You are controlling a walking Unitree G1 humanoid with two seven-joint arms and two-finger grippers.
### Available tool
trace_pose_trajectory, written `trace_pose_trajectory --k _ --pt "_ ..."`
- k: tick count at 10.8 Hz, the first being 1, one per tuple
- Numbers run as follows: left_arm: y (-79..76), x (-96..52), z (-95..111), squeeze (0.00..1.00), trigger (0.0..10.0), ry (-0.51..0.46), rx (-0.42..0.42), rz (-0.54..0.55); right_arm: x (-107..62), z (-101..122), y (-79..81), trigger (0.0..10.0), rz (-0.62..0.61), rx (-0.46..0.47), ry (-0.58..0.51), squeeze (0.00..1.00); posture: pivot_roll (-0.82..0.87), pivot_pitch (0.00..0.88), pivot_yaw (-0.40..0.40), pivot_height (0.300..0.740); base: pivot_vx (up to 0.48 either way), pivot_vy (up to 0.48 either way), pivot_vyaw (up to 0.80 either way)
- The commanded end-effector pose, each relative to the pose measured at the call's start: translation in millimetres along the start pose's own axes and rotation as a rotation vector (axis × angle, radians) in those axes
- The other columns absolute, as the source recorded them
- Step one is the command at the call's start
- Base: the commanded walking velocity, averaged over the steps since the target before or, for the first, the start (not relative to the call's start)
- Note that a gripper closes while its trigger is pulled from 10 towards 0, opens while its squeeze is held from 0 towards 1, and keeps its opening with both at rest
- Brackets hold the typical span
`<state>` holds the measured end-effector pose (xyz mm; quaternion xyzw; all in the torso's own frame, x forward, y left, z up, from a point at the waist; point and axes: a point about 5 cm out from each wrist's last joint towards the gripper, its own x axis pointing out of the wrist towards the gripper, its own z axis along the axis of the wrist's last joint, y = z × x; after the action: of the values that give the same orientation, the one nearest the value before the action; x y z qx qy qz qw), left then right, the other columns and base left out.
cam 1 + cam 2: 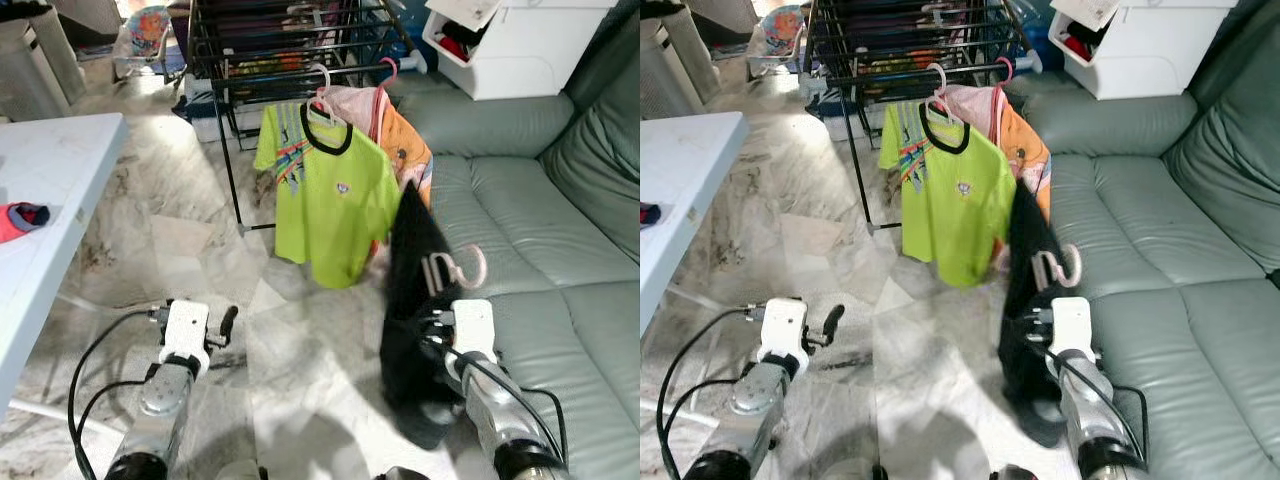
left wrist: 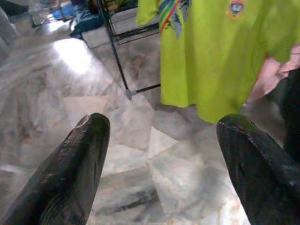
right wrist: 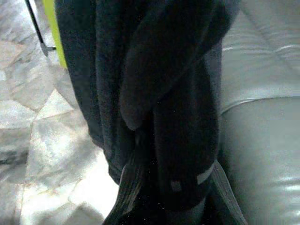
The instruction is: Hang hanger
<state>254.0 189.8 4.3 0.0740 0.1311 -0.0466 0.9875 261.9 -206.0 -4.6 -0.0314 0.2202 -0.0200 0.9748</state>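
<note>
My right gripper (image 1: 437, 322) is low at the right, shut on a pink hanger (image 1: 468, 267) that carries a black garment (image 1: 412, 290). The cloth hangs at the fingers and partly hides them. In the right wrist view the black garment (image 3: 154, 93) hangs close in front. Ahead stands a black drying rack (image 1: 290, 50). A lime green shirt (image 1: 335, 195) and an orange and pink garment (image 1: 405, 145) hang from its front rail on hangers. My left gripper (image 2: 164, 136) is low at the left over the floor, open and holding nothing, its finger (image 1: 228, 321) pointing forward.
A grey leather sofa (image 1: 540, 250) runs along the right, close to the black garment. A white table (image 1: 50, 170) with a red and black cloth (image 1: 20, 218) stands at the left. A white cabinet (image 1: 520, 50) is at the back right. Marble floor (image 1: 200, 250) lies between.
</note>
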Motion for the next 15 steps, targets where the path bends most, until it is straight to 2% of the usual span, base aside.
trace_pose_trajectory --k 1,4,8,9,12,15 --pt "3.8 -0.3 2 0.0 10.0 -0.003 -0.018 0.013 2.7 16 1.1 10.0 -0.003 0.006 -0.063 0.0 -0.05 0.0 0.011 0.74 0.0 0.0 0.0" --pt "2.1 2.5 6 0.0 10.0 -0.007 -0.035 0.01 2.5 22 5.8 10.0 0.021 0.001 -0.088 0.0 -0.05 0.0 0.009 0.74 0.0 0.0 0.17" --pt "0.7 2.1 6 0.0 10.0 -0.001 -0.041 0.011 -2.7 12 -2.9 10.0 -0.026 0.003 -0.057 0.0 -0.06 0.0 0.018 0.74 0.0 0.0 0.57" --pt "0.2 1.0 4 0.0 10.0 0.01 -0.046 0.016 -5.2 4 -7.4 10.0 -0.069 0.046 -0.03 0.0 -0.06 0.0 0.019 0.74 0.0 0.0 0.0" --pt "2.4 -0.9 3 0.0 10.0 0.017 -0.059 0.045 -7.4 3 -14.9 10.0 -0.113 0.082 -0.028 0.0 -0.06 0.0 0.015 0.74 0.0 0.0 0.0" --pt "6.2 -1.7 2 0.0 10.0 0.025 -0.061 0.066 -9.4 2 -15.5 10.0 -0.123 0.074 -0.03 0.0 -0.06 0.0 0.02 0.74 0.0 0.0 0.0"
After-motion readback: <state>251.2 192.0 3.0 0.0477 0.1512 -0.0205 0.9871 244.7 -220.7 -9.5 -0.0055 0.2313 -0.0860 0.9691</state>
